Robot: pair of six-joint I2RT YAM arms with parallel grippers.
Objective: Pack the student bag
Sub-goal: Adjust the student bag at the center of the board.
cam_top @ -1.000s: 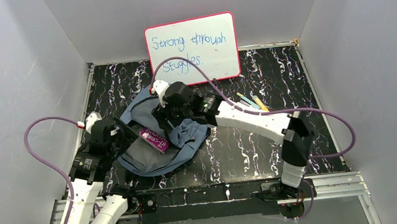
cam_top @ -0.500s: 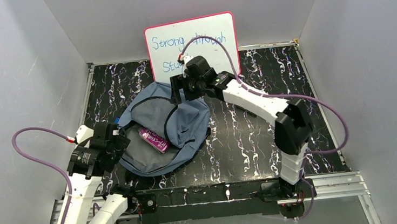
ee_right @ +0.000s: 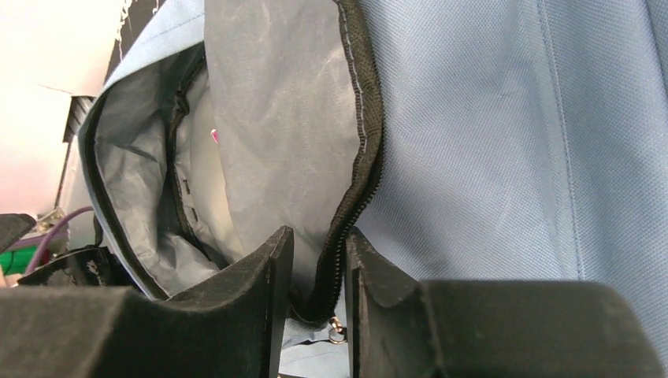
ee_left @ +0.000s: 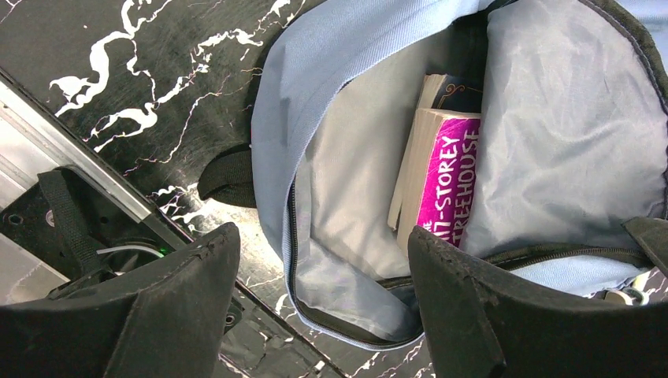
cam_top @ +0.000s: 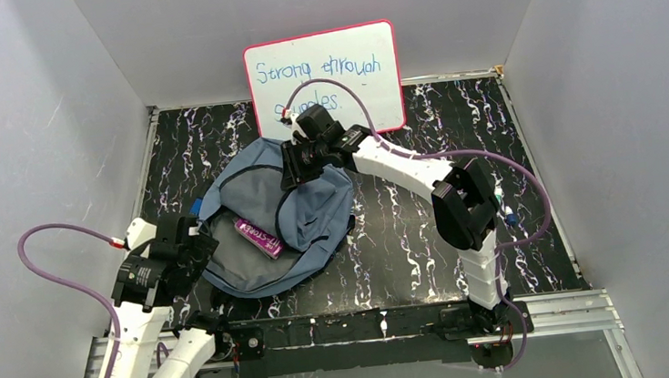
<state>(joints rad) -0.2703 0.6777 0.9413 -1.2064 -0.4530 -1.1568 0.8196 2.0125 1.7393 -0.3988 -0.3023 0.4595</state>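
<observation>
Grey-blue fabric: the student bag point(cam_top: 315, 218) lies centre-left on the black marbled worktop point(cam_top: 509, 137), its mouth gaping toward the lower left. Change noted: my right pincer point(cam_top: 295, 172) has shifted slightly over the bag and narrowed onto the zipper edge point(ee_right: 358, 157); in the wrist view the fingers point(ee_right: 260, 299) are clamped on it. I read this as a hold to lift the flap and widen the mouth. My left pincer point(ee_left: 323, 236) has drawn back to the lower left, jaws apart, empty. A magenta book point(ee_left: 445, 185) is already inside. A pink-framed whiteboard point(cam_top: 325, 66) stands just behind, crowding any upward pull. Floppy cloth may slip.
</observation>
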